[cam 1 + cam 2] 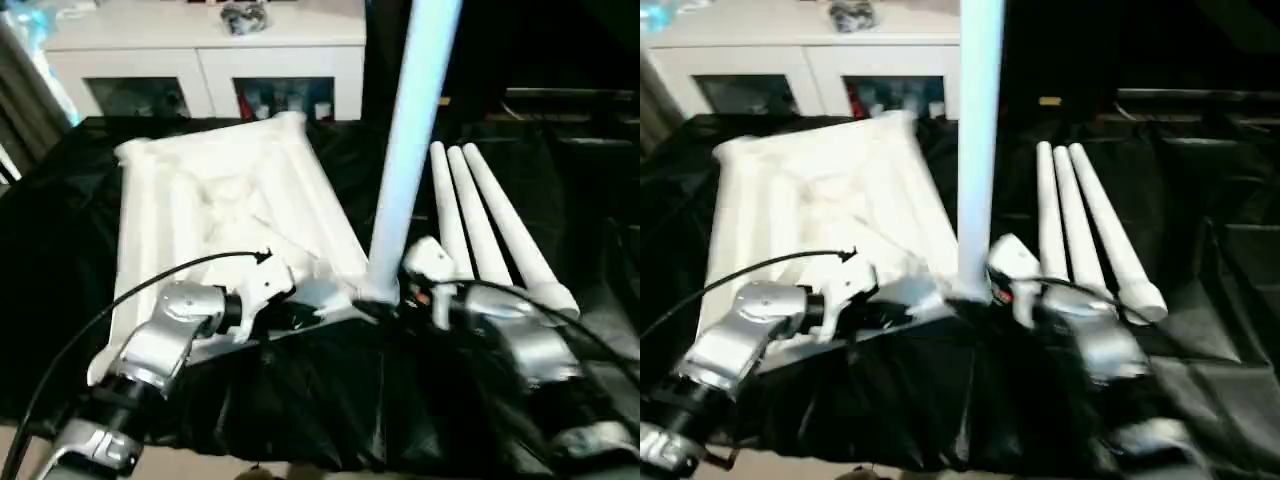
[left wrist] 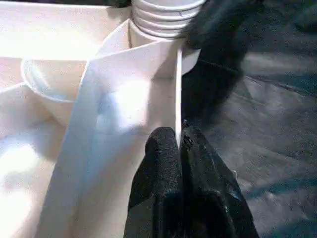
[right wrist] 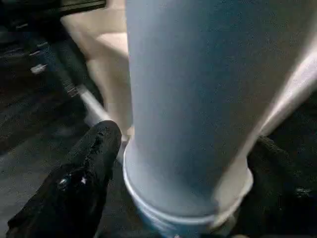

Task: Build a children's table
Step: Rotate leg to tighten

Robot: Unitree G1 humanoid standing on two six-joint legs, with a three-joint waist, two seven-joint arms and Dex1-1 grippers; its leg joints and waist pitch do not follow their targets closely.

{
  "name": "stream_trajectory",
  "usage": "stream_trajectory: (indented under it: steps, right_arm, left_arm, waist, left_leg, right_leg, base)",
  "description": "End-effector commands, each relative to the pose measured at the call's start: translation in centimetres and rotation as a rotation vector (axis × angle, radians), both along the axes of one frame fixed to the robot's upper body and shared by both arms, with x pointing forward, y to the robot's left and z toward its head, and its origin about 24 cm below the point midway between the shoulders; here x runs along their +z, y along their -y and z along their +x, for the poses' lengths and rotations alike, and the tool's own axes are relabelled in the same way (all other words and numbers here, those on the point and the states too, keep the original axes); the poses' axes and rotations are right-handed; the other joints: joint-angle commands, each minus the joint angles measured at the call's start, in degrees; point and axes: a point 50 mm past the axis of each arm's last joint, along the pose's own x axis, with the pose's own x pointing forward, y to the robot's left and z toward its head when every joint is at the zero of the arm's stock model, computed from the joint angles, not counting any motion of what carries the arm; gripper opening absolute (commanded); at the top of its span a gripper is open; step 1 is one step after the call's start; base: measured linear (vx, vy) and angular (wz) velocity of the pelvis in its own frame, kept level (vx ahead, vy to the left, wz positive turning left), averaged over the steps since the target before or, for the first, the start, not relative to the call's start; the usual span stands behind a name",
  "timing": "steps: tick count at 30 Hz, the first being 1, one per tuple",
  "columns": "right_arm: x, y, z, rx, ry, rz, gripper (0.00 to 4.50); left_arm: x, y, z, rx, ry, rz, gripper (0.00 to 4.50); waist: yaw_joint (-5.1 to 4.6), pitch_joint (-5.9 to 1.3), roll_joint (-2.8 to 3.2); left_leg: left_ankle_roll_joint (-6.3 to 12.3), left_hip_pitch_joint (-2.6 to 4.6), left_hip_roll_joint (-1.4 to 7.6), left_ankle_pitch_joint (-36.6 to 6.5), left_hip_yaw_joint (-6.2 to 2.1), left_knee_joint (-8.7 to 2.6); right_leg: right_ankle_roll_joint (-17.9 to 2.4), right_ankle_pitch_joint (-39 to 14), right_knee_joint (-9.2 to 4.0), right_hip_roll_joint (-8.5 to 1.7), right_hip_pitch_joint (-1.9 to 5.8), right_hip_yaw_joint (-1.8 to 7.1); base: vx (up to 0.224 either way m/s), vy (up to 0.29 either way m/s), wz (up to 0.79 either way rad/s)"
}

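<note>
A white plastic tabletop (image 1: 225, 195) lies upside down on a black cloth (image 1: 330, 400), its ribbed underside facing up, as a humanoid robot works at the corner nearest its own body. The left gripper (image 2: 179, 144) is pinched shut on a thin upright wall of the tabletop's rim, one black finger (image 2: 158, 168) on either face of it, just short of the round corner socket (image 2: 163, 20). Straight ahead of those fingers, one white leg (image 1: 405, 150) stands nearly upright in that socket, leaning slightly and rising out of the head camera's frame. The right gripper (image 3: 183, 168) is clamped around the base of this standing leg, its black fingers (image 3: 89, 173) spread to either side of the tube where it meets the socket's stepped collar. The two grippers sit close together, the corner between them.

Beyond the right gripper and a little to its outer side, three spare legs (image 1: 490, 225) lie side by side on the cloth, touching one another, wide ends toward the robot. Past the tabletop's far edge stands a white cabinet (image 1: 210, 60) with glass doors. A black cable (image 1: 120, 300) arcs over the left forearm.
</note>
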Motion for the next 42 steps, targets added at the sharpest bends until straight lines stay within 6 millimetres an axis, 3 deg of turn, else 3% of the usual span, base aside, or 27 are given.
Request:
stream_trajectory:
  steps: [1,2,6,16,19,23,26,29,30,32,33,34,35,38,40,42]
  right_arm:
    - [-0.5,-1.7,-1.4,0.158,-0.063,0.011,3.68]
    - [-0.5,-1.8,-1.7,0.190,-0.077,0.005,3.40]
    - [-0.5,-1.9,-2.1,0.225,-0.098,0.009,3.07]
    - [-0.7,-2.2,-2.4,0.219,-0.117,-0.004,2.76]
    - [-1.5,-2.9,-1.1,-0.008,-0.067,-0.013,2.75]
    - [-2.0,-3.7,0.4,-0.226,-0.030,-0.026,2.74]
    - [-2.5,-5.3,2.0,-0.466,-0.041,-0.009,2.74]
    - [-2.3,-6.5,2.6,-0.544,-0.028,-0.002,2.74]
    - [-2.2,-6.8,2.7,-0.554,-0.018,-0.001,2.74]
    - [-2.0,-7.4,2.9,-0.554,-0.007,0.024,2.74]
    - [-1.8,-7.5,2.9,-0.560,-0.002,0.038,3.30]
    - [-1.7,-7.5,2.9,-0.549,-0.012,0.059,3.30]
    - [-1.6,-7.5,2.9,-0.545,-0.018,0.072,3.44]
    - [-1.5,-6.9,2.9,-0.518,-0.019,0.083,3.73]
    - [-1.4,-6.2,3.0,-0.510,-0.008,0.079,3.79]
    - [-1.3,-5.3,3.1,-0.493,0.017,0.059,4.01]
  left_arm:
    - [1.3,-0.3,1.1,0.013,0.050,-0.007,0.00]
    - [1.3,-0.6,1.2,0.004,0.045,0.001,0.00]
    - [1.2,-1.0,1.3,-0.014,0.035,0.017,0.00]
    - [1.0,-1.2,1.5,-0.028,0.028,0.012,0.00]
    - [1.0,-0.7,1.7,0.040,0.049,0.001,0.00]
    - [1.1,0.3,1.8,0.114,0.078,-0.018,0.00]
    - [1.4,2.3,1.3,0.183,0.110,-0.069,0.00]
    - [1.7,3.8,0.7,0.213,0.133,-0.100,0.00]
    - [1.8,4.2,0.6,0.217,0.139,-0.106,0.00]
    - [1.9,5.0,0.0,0.211,0.143,-0.121,0.00]
    - [1.9,5.3,-0.1,0.209,0.143,-0.125,0.00]
    - [1.9,5.5,-0.3,0.204,0.140,-0.132,0.00]
    - [1.9,5.6,-0.3,0.204,0.137,-0.136,0.00]
    - [1.8,5.2,-0.3,0.185,0.142,-0.121,0.00]
    - [1.9,4.9,-0.2,0.177,0.141,-0.117,0.00]
    - [2.1,4.6,-0.3,0.161,0.141,-0.116,0.00]
  waist:
    - [-0.08,-3.36,-0.63]
    - [-0.05,-3.28,-0.56]
    - [0.00,-3.30,-0.47]
    - [0.05,-3.45,-0.30]
    - [-0.26,-3.11,-0.20]
    - [-1.49,-2.81,-0.25]
    - [-2.82,-2.67,0.02]
    - [-3.39,-2.84,0.02]
    - [-3.43,-2.87,-0.35]
    - [-3.30,-3.12,-0.11]
    - [-3.16,-3.25,-0.05]
    - [-3.13,-3.28,-0.89]
    - [-2.82,-3.41,-0.31]
    - [-2.42,-3.83,-0.34]
    - [-2.18,-3.71,-0.32]
    - [-1.96,-3.56,-0.23]
  left_leg:
    - [5.60,0.15,1.80,-9.5,-0.20,-3.81]
    - [5.22,0.20,1.78,-10.1,-0.18,-3.90]
    - [4.22,0.32,1.89,-11.0,-0.27,-4.03]
    - [3.96,0.22,1.85,-10.2,-0.31,-3.98]
    - [2.92,0.15,1.82,-11.9,-0.39,-4.36]
    - [0.35,0.53,1.56,-16.0,-0.72,-4.80]
    - [-0.56,0.10,1.54,-16.9,-0.97,-5.06]
    - [-0.11,0.11,1.59,-16.2,-0.87,-4.88]
    - [0.25,0.15,1.57,-15.8,-0.78,-4.84]
    - [1.33,0.08,1.55,-13.5,-0.59,-4.57]
    - [1.90,0.01,1.52,-11.9,-0.53,-4.45]
    - [2.36,-0.13,1.54,-10.8,-0.43,-4.35]
    - [2.96,-0.09,1.59,-8.9,-0.53,-4.28]
    - [5.02,0.16,1.54,-4.5,-0.29,-3.64]
    - [5.96,-0.01,1.43,-4.0,-0.23,-3.58]
    - [5.75,0.10,1.48,-6.0,-0.20,-3.71]
  right_leg:
    - [-13.2,-8.4,-3.98,-2.93,3.30,2.72]
    - [-12.8,-10.0,-4.18,-2.96,3.21,2.73]
    - [-12.4,-12.0,-4.29,-3.13,3.11,2.81]
    - [-12.9,-9.3,-4.08,-3.09,3.27,2.71]
    - [-12.2,-12.5,-4.38,-3.12,3.20,2.66]
    - [-9.3,-22.0,-5.40,-3.33,3.03,2.56]
    - [-9.2,-22.4,-5.35,-3.26,3.08,2.41]
    - [-9.5,-20.2,-5.34,-3.26,2.95,2.55]
    - [-9.6,-19.6,-5.35,-3.18,2.87,2.60]
    - [-10.5,-16.1,-5.05,-3.16,2.93,2.71]
    - [-11.0,-13.5,-4.80,-3.06,3.04,2.70]
    - [-11.2,-12.0,-4.72,-2.99,3.12,2.76]
    - [-12.0,-9.2,-4.18,-2.95,3.18,2.73]
    - [-14.1,-1.1,-3.33,-2.81,3.17,2.80]
    - [-14.7,0.4,-3.19,-2.81,3.31,2.76]
    - [-14.3,-2.4,-3.50,-2.96,3.33,2.73]
  base:
    - [0.000,0.000,0.00]
    - [0.000,0.000,0.00]
    - [0.000,0.000,0.00]
    - [0.000,0.000,0.00]
    - [0.000,0.000,0.00]
    - [0.000,0.000,0.00]
    - [0.000,0.000,0.00]
    - [0.000,0.000,0.00]
    - [0.000,0.000,0.00]
    - [0.000,0.000,0.00]
    - [0.000,0.000,0.00]
    - [0.000,0.000,0.00]
    - [0.000,0.000,0.00]
    - [0.000,0.000,0.00]
    - [0.000,0.000,0.00]
    - [0.000,0.000,0.00]
